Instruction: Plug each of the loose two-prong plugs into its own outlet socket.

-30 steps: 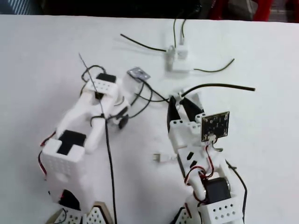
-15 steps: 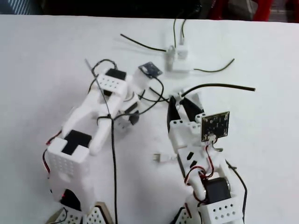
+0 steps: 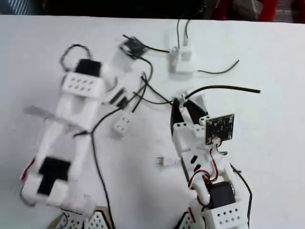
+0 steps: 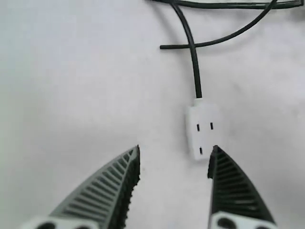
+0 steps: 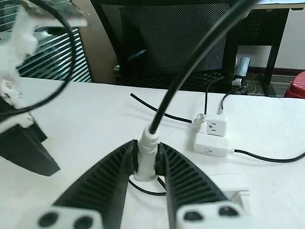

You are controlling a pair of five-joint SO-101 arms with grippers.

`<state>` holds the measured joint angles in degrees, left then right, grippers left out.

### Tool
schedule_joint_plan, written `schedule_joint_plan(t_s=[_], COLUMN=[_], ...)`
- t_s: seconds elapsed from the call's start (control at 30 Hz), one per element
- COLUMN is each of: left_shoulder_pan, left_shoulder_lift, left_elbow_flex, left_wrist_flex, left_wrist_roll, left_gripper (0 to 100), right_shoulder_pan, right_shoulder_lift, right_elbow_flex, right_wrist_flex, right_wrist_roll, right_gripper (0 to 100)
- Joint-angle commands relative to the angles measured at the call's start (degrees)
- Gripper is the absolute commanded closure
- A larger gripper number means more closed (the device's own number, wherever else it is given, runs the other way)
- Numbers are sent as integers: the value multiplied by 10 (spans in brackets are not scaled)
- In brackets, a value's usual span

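Right wrist view first, closest in: the right gripper (image 5: 146, 144) is pinching a white plug (image 5: 147, 167) by its body, and the black cord (image 5: 190, 67) arcs up and away over the fingers. My read is that it grips the body so the prongs, hidden below the fingers, stay free to meet a socket. The cord rides high, so it won't drag across the table (image 3: 267, 157). In the high view, what looks like a small spare plug (image 3: 162, 161) lies flat just beside that arm's gripper, untouched, probably waiting its turn. Over to the left wrist view: the left gripper (image 4: 174, 151) is spread wide above the table. A white socket (image 4: 203, 129) lies flat with its slots facing up. It sits just beyond one fingertip, not centred between the jaws, and its black lead (image 4: 193, 62) runs off away from the gripper. The open gripper is moving off to the left, leaving the socket on the table. I'd say it is backing away, not lining up to close. With the slots up, the plug would have to come down from above. Farthest back, a white outlet cluster (image 3: 181, 62) sits near the table's far side with thin cords trailing off it, well apart from both grippers.
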<state>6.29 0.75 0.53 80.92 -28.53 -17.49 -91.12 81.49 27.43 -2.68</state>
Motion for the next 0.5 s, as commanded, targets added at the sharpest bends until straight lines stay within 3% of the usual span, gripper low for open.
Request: schedule_joint_plan(t_s=[0.0, 0.1, 0.2, 0.33, 0.47], left_shoulder_pan=[-46, -87, -122, -134, -146], left_shoulder_lift=[-179, -262, -340, -423, -482], left_elbow_flex=[95, 196, 316, 462, 546], left_wrist_flex=[-6, -44, -121, -243, -305], left_wrist_roll=[5, 46, 88, 117, 193], left_gripper=[761, 762, 759, 759, 759], right_shoulder_pan=[1, -16, -90, -187, -236], right_shoulder_lift=[-4, -3, -3, -3, -2], right_elbow_flex=[-5, -5, -6, -6, -7], right_wrist_flex=[-10, 0, 37, 78, 89], right_wrist_roll=[6, 17, 68, 113, 142], right_gripper=[981, 981, 981, 981, 981])
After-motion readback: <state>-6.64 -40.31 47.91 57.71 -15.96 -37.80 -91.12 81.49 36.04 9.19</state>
